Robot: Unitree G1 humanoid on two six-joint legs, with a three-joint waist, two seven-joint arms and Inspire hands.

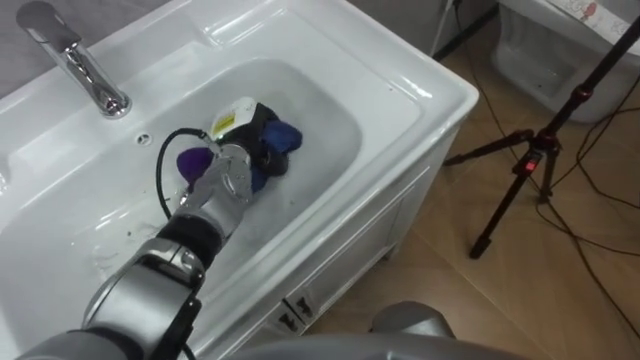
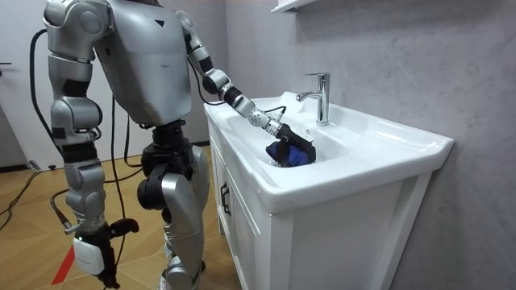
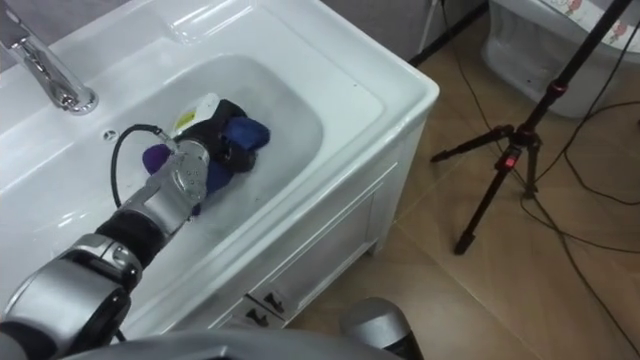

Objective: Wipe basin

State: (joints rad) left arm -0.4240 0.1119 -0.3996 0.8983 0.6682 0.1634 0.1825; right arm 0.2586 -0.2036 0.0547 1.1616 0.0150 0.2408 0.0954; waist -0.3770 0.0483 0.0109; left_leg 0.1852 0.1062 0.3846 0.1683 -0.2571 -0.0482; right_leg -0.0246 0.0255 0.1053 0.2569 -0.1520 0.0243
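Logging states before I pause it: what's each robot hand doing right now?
Left robot hand: closed on the cloth in the basin.
Right robot hand: hangs at its side, open.

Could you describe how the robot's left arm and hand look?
The left arm is silver-grey with black joint bands and a round metal wrist. A black cable loops beside it. The left hand is dark, with a white tag on its back.
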